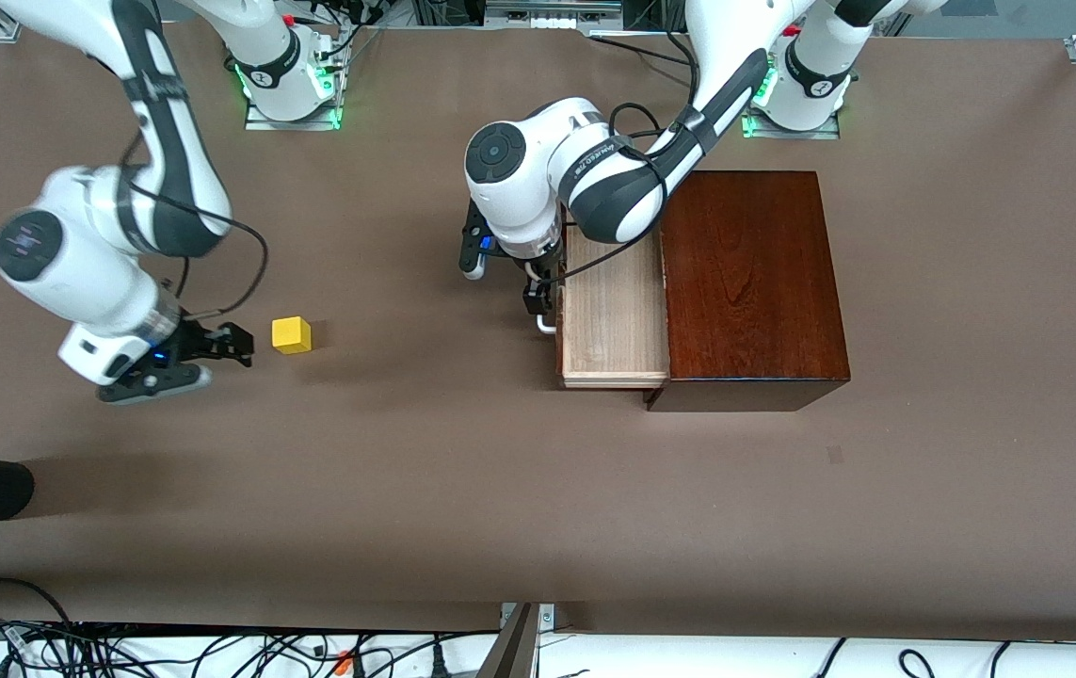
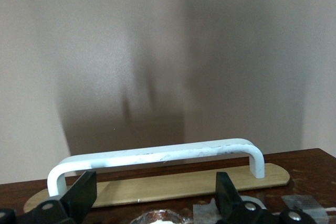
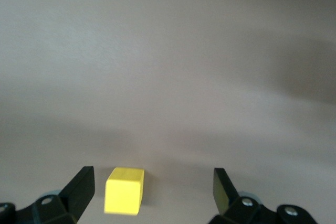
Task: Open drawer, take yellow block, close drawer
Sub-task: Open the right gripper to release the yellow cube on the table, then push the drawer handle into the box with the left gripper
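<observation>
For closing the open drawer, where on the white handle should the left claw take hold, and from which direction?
Grip the middle of the white handle, coming in from the front of the drawer. The bar stands off the dark front on two end posts, leaving a gap for a finger under its straight mid-span; a central hold should push the drawer in evenly. The left claw is already lined up there, open, the bar still beyond its fingertips.

Drawer point(image 1: 615, 315) pulled open, empty; yellow block point(image 1: 292, 335) on table.
</observation>
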